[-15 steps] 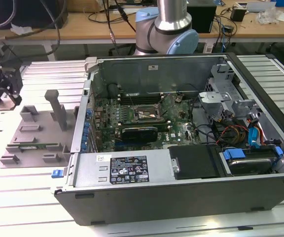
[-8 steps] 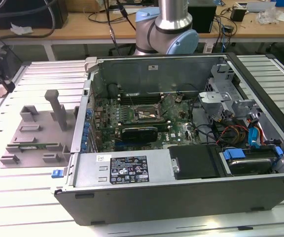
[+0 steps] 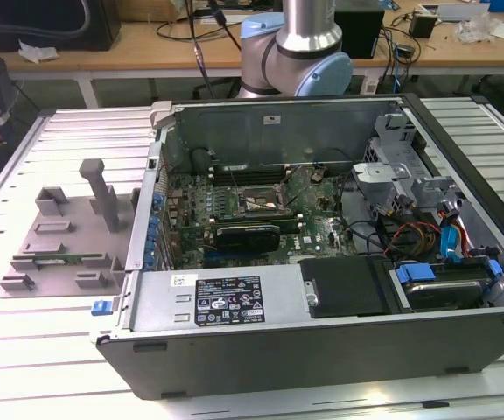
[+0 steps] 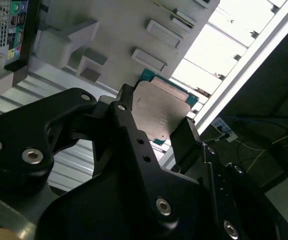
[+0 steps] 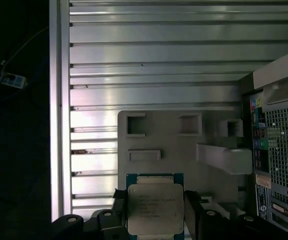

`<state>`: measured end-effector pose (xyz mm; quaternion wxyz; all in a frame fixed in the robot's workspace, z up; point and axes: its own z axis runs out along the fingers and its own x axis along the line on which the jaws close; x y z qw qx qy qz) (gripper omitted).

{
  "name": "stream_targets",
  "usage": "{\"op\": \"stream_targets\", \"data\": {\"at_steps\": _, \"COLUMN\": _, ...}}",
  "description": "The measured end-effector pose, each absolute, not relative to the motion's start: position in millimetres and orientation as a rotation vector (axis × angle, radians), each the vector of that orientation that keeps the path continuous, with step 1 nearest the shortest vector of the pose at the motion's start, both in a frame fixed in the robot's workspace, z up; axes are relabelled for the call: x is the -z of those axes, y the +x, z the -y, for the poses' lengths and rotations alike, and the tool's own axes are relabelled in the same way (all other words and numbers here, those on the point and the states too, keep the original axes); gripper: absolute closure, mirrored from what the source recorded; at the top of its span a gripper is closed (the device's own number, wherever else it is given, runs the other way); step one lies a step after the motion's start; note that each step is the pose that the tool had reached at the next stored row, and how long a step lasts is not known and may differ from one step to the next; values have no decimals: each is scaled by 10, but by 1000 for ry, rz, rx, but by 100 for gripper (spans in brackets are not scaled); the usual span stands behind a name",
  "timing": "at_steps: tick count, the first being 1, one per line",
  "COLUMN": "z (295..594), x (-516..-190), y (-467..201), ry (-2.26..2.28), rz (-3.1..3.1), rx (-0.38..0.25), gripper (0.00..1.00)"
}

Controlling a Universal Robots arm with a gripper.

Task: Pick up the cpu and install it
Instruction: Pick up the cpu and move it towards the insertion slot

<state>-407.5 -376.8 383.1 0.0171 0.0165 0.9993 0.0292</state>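
Our jaws are clamped on the cpu (image 5: pixel 155 207) by two opposite edges, held clear over the grey tray (image 5: pixel 169 140) beside the computer case (image 5: pixel 284 150). We judge it light, rigid, slick-topped, fragile underneath: edges only.

Lighting: bright, even, seemingly overhead light in the exterior view, white glare on the nearest slats of the slatted table (image 3: pixel 24 350), computer case (image 3: pixel 234 359) interior shaded; both wrist views dimmer, table slats blown out, floor (image 5: pixel 14 150) nearly black, cpu (image 5: pixel 155 209) lid dully sheened.
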Motion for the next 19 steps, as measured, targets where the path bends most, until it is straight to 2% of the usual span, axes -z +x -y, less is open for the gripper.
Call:
{"op": "stream_targets", "data": {"at_steps": 11, "z": 3764, "x": -4091, "y": -4075, "ry": 51, "rz": -3106, "rx": -91, "gripper": 46}}
{"op": "stream_targets", "data": {"at_steps": 19, "z": 3764, "x": -4099, "y": -4000, "ry": 51, "rz": -3106, "rx": -91, "gripper": 46}}
